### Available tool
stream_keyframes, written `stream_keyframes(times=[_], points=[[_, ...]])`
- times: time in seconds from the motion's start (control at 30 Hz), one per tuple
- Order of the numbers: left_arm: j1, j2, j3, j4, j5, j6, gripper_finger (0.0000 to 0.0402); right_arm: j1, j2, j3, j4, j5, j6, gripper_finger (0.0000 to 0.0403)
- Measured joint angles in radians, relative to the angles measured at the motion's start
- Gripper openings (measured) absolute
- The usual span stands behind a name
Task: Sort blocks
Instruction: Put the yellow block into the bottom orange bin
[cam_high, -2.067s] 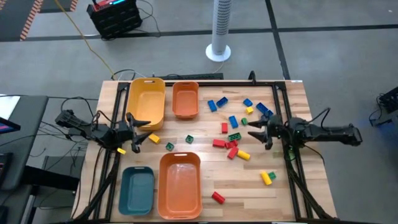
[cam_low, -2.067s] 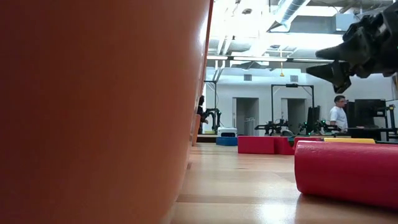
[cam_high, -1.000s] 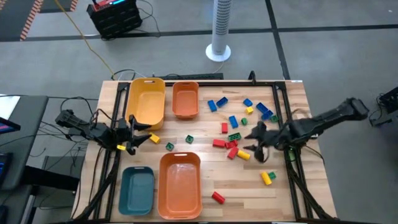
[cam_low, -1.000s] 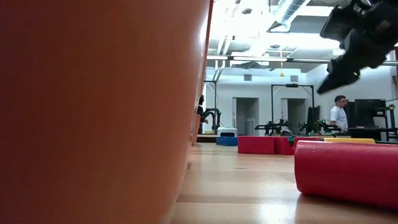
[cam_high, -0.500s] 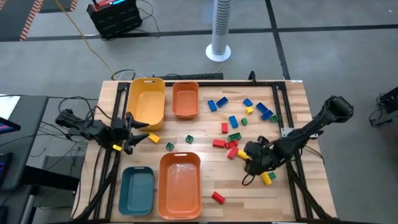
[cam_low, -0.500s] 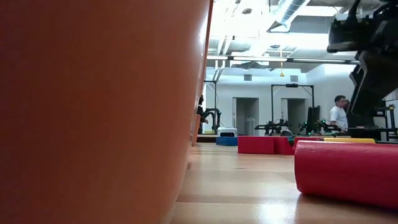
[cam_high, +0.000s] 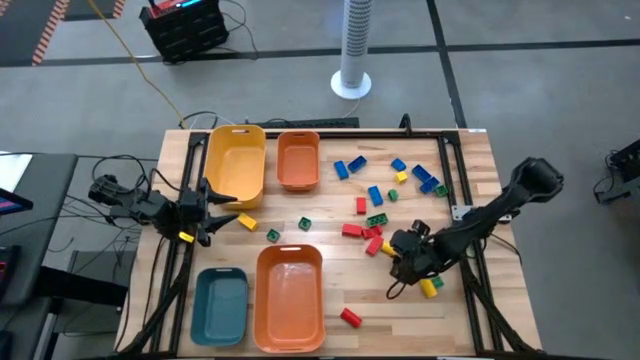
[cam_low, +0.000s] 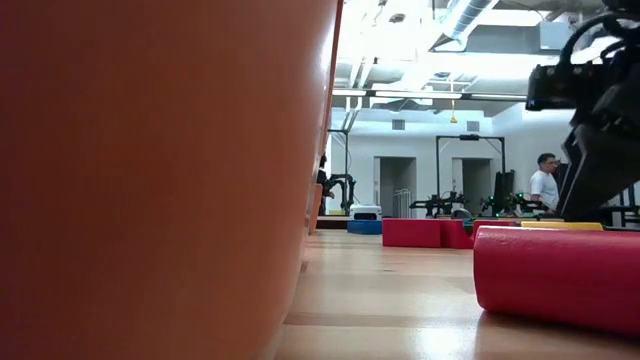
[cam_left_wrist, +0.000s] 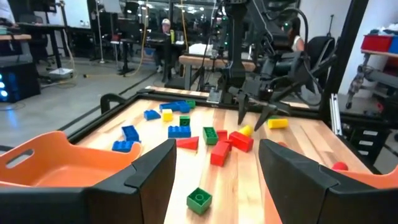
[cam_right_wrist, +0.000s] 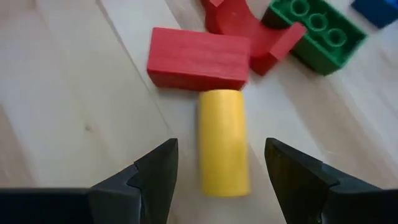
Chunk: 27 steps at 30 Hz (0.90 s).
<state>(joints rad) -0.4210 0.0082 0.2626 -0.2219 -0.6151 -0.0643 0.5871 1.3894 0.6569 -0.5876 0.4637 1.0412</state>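
From above, we see the right gripper (cam_high: 397, 248) lowered over the scattered blocks (cam_high: 372, 222) in the middle of the table (cam_high: 470, 180), beside a yellow cylinder (cam_high: 391, 248). The left gripper (cam_high: 222, 212) waits near the yellow bin (cam_high: 235, 162), jaws apart.

At table height, a red cylinder (cam_low: 555, 275) and a big orange bin (cam_low: 150, 180) show largest.

Past the right wrist, the yellow cylinder (cam_right_wrist: 222, 140) lies lengthwise between our open fingers (cam_right_wrist: 152, 171), touching neither. We judge it light, hard and smooth, apt to roll; we should pinch it across its round sides at mid-length.
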Motion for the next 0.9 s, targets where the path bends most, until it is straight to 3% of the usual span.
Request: stream_keyframes(times=[0.27, 0.47, 0.73, 0.9], points=[[0.0, 0.0, 0.0, -0.018, 0.0, 0.001, 0.0223, 0.053, 0.006, -0.068, 0.087, 0.087, 0.09, 0.0254], [0.0, 0.0, 0.0, -0.029, 0.0, 0.0, 0.0223, 0.088, 0.01, -0.143, 0.205, 0.208, 0.119, 0.0254], [0.0, 0.0, 0.0, -0.026, 0.0, -0.009, 0.0223, 0.09, 0.105, -0.172, 0.319, 0.245, 0.114, 0.0254], [0.0, 0.0, 0.0, -0.01, 0.0, -0.011, 0.0223, 0.09, 0.14, -0.17, 0.352, 0.261, 0.114, 0.0217]])
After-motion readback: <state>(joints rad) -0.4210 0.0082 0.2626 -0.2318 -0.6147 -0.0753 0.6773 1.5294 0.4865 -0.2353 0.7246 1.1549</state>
